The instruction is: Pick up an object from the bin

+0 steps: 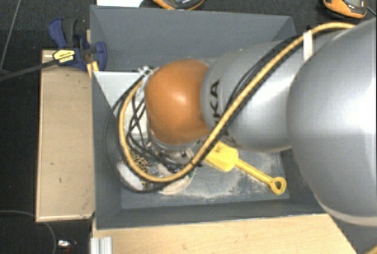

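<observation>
Soft overhead light falls evenly across the grey bin (188, 35), its far wall a flat, matte tone. The silver arm (306, 105) carries a broad pale sheen along its top, the orange cover (174, 99) a dull highlight. Deep shadow pools beneath them at the bin's right side, darkening the floor there.

Arm (312, 105): cut off by the right and lower edges.
Bin (188, 29): right wall and most of the floor are covered by the arm and its orange cover (174, 99).
Yellow long-handled tool (253, 172): the broad end runs partly under the arm; its kind cannot be told.
Pale speckled object (126, 176): lies on the lower-left floor, crossed by the cables (125, 129); outline and kind cannot be told.
Floor beneath the orange cover: contents hidden.
</observation>
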`<action>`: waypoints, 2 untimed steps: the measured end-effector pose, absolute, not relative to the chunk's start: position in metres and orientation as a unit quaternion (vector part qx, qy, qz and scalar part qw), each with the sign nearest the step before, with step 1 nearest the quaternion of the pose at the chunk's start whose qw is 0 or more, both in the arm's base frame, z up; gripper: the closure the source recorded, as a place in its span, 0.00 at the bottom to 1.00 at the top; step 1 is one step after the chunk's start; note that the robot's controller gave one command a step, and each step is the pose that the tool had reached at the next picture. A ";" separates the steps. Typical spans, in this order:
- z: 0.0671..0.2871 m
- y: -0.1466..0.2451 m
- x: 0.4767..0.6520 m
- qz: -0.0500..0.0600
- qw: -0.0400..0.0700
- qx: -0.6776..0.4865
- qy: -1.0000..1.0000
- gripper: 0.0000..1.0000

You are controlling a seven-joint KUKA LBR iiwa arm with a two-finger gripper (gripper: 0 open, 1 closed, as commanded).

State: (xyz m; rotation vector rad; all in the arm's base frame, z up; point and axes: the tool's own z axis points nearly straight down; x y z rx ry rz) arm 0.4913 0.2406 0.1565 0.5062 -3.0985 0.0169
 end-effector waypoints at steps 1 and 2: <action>0.176 0.241 0.492 0.005 -0.001 0.152 -0.988 1.00; 0.188 0.241 0.493 0.004 -0.003 0.155 -0.988 1.00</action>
